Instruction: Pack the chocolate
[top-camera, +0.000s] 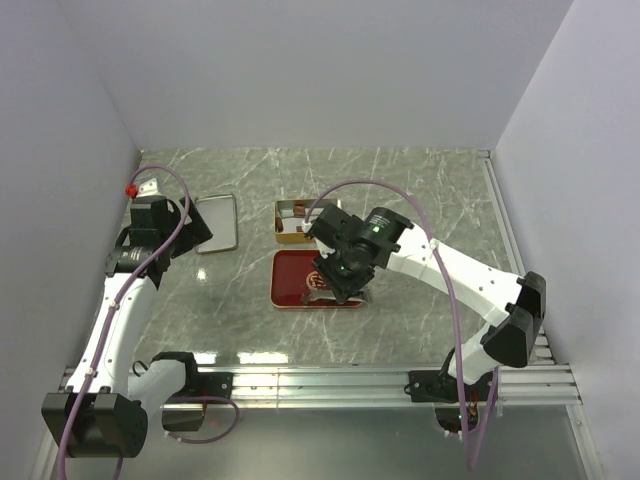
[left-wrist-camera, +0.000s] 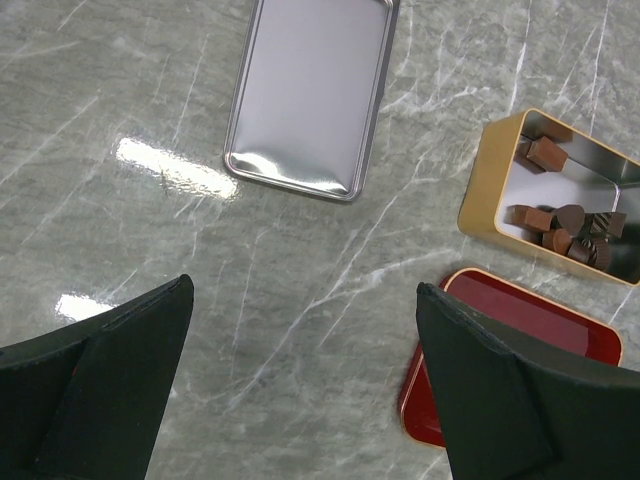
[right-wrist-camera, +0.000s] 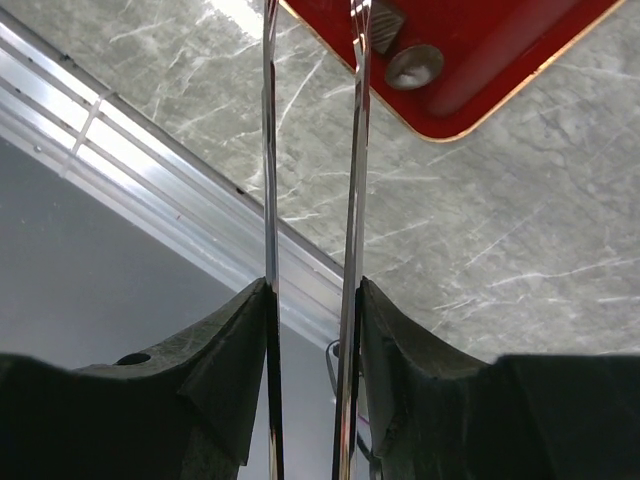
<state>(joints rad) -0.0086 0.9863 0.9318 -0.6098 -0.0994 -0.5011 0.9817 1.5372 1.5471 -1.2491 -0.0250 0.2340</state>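
The chocolate: in the left wrist view you see small dark brown chocolate pieces (left-wrist-camera: 545, 218) inside one open gold-walled rectangular tin (left-wrist-camera: 488, 190). You can count about seven, in a pair at the far end and a cluster at the near end; the frame edge cuts the tin, so the count is not exact. In the right wrist view you find two more pieces on one red, gold-rimmed tray (right-wrist-camera: 480, 60): one square piece (right-wrist-camera: 388, 28) and one round piece (right-wrist-camera: 415, 66), side by side.

One pair of long metal tongs (right-wrist-camera: 350, 200) reaches towards them. Its two blades stand apart, and the square piece lies just beside the tip of the right-hand blade; you cannot tell whether they touch. The right gripper (right-wrist-camera: 312, 290) clamps the tongs, one finger pressed on each blade.

The left gripper (left-wrist-camera: 305, 290) hangs above the grey marble-patterned table (left-wrist-camera: 120, 80), jaws spread wide and empty. One flat silver metal lid (left-wrist-camera: 310, 90) lies apart from the tin, which sits just beside the tray.
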